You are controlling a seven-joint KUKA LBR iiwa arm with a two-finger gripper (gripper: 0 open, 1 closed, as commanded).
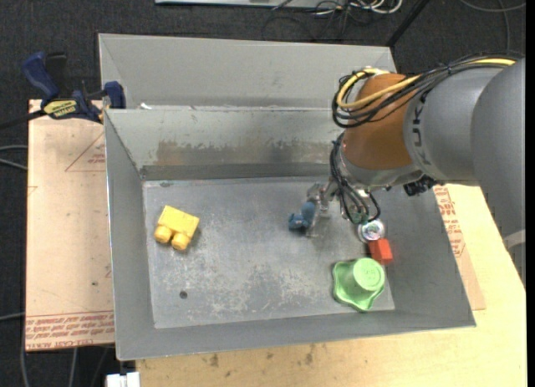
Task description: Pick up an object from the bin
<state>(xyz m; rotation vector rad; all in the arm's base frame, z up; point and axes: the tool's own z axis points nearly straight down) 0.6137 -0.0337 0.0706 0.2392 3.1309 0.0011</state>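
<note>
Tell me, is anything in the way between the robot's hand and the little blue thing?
Nothing visible is. The hand is right beside the blue thing in the middle of the bin; the yellow block and green cup lie well aside.

The bin (251,293) is bare grey metal, matt, floor scuffed and scratched up, back wall streaky. Yellow block (176,227) and green piece (359,283) look like smooth plastic, slight sheen. Orange cover (376,130) on the arm (476,126) is glossy, arm's grey shell smooth, satin.
</note>
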